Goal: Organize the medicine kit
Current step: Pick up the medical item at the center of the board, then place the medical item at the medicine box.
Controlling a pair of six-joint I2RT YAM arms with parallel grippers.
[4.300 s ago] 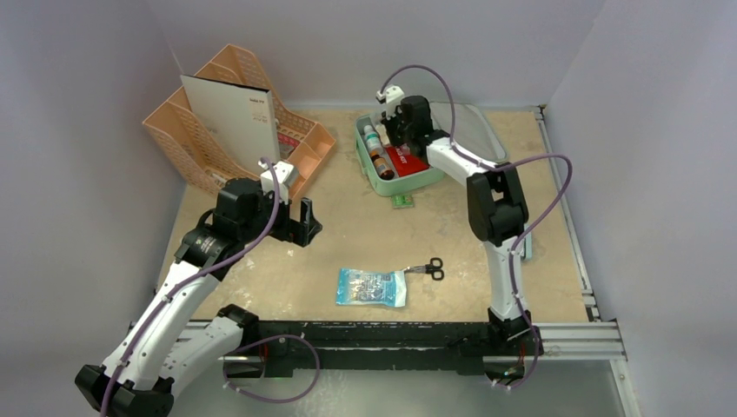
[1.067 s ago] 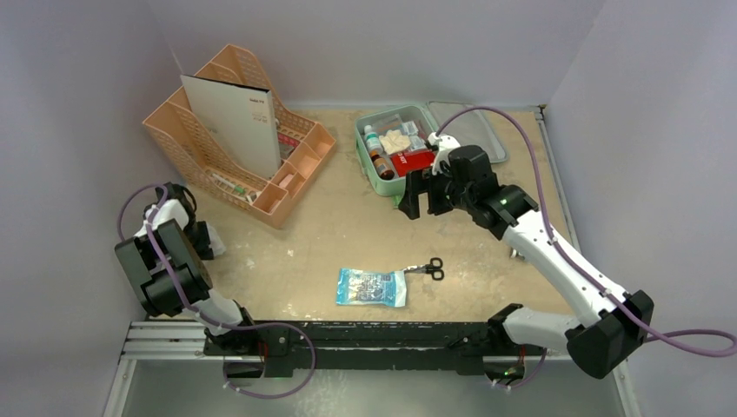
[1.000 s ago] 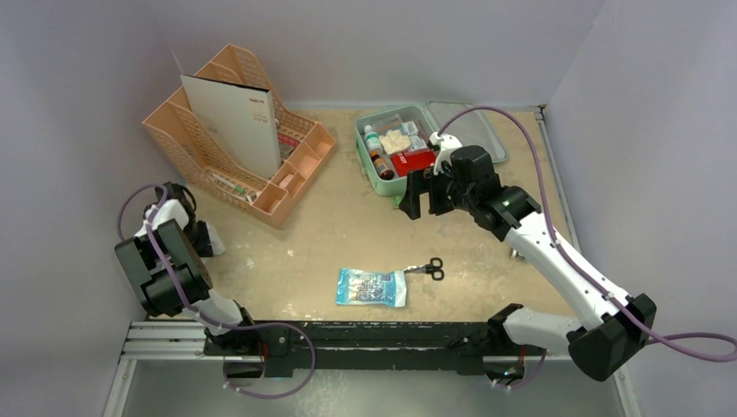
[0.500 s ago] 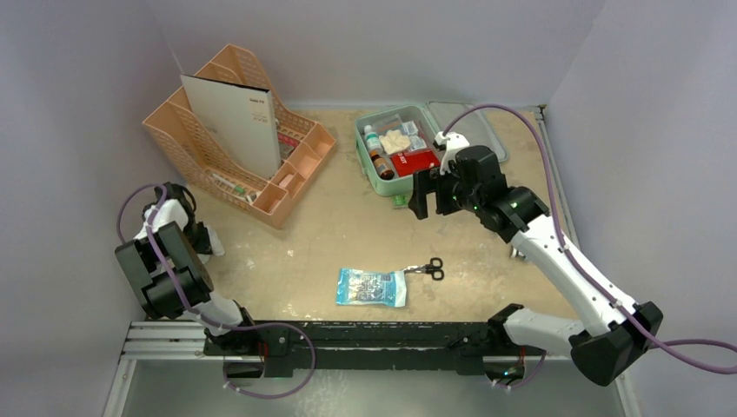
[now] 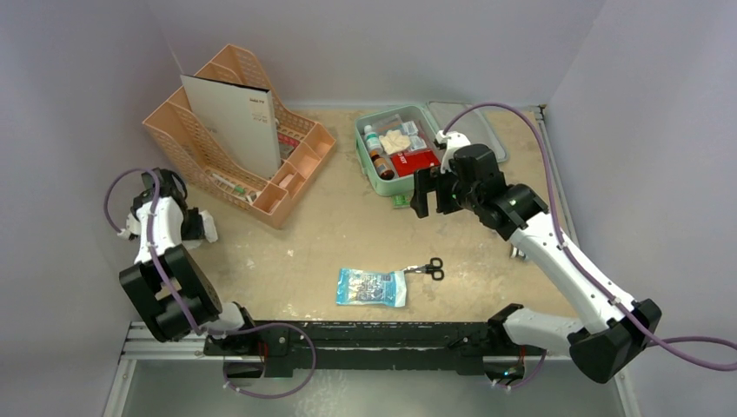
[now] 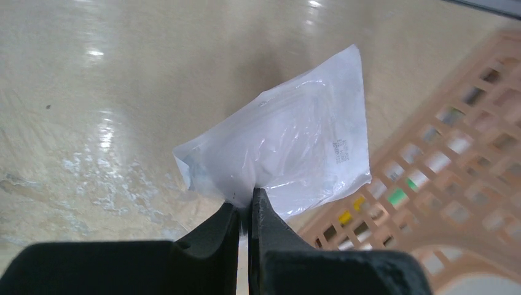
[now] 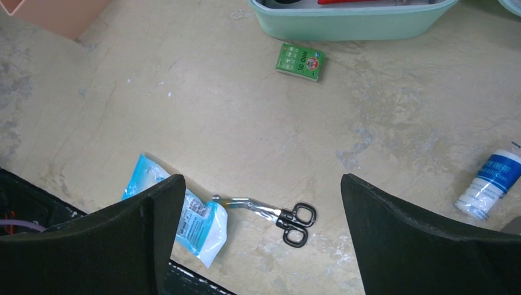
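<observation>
The mint-green rounded zippered medicine kit lies open at the far middle of the beige counter. Its grey-lined lid lies flat on its right side, and a flat red pouch lies inside. The right claw hovers just in front of the kit, fingers spread wide with nothing between them. Below it (the right wrist view shows this best) lie a small green cardboard box, black-handled scissors and a blue-printed clear packet. A plastic-wrapped white roll with a blue label lies farther right. The left claw is pinching the edge of a clear plastic sachet beside the peach plastic lattice organizer.
</observation>
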